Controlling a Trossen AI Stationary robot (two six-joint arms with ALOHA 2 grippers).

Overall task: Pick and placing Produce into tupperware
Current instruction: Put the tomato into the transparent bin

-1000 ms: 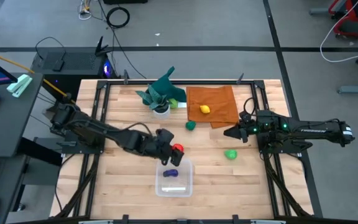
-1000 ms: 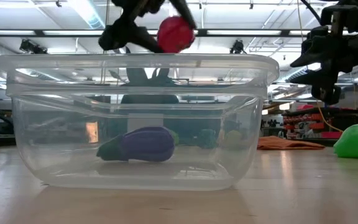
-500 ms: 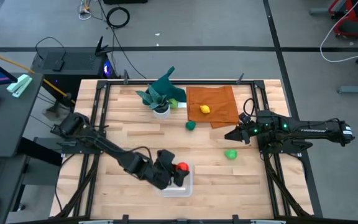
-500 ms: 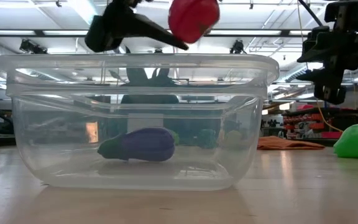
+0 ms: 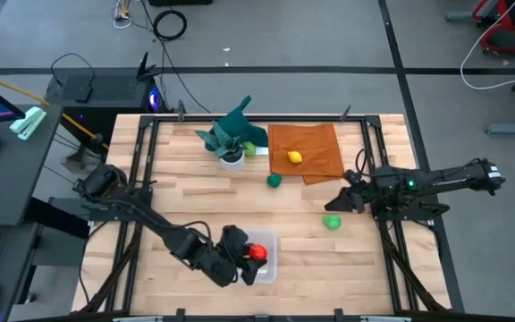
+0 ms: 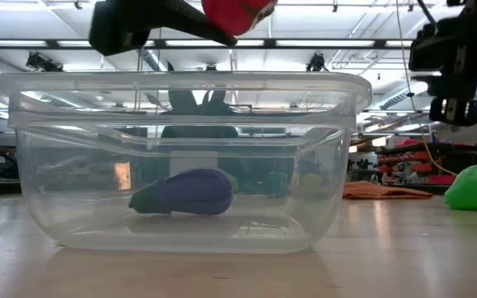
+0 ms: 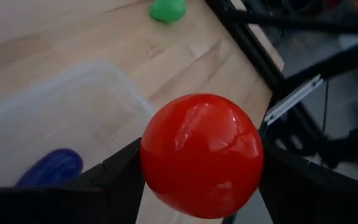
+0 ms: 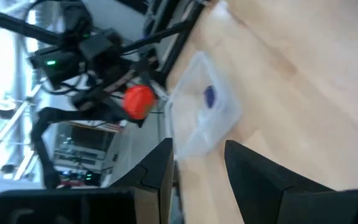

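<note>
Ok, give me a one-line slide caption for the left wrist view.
Left gripper holding the red produce above the clear tupperware, where the purple piece already lies.

Red produce [image 6: 237, 12] cut by low view's top edge, tupperware [image 5: 266, 240] partly hidden under left hand [image 5: 247, 261] in high view, seemingly.

- Red produce [image 7: 201, 154] — glossy, plain red with white highlights, between the dark fingers [image 7: 114, 171] of the left gripper [image 5: 250, 261].
- Purple produce [image 6: 187, 192] — deep violet with a dark green end, below those fingers in the clear, colourless tupperware [image 6: 48, 207].
- Light green produce [image 5: 332, 221] just beside the black right gripper [image 5: 336, 202].
- Dark green produce [image 5: 275, 180], farther from both grippers.
- Yellow produce [image 5: 295, 157] on the orange-brown cloth [image 5: 316, 143].
- Teal-leaved plant [image 5: 231, 132] in a white pot.
- Table [image 5: 186, 201]: pale wood planks.
</note>
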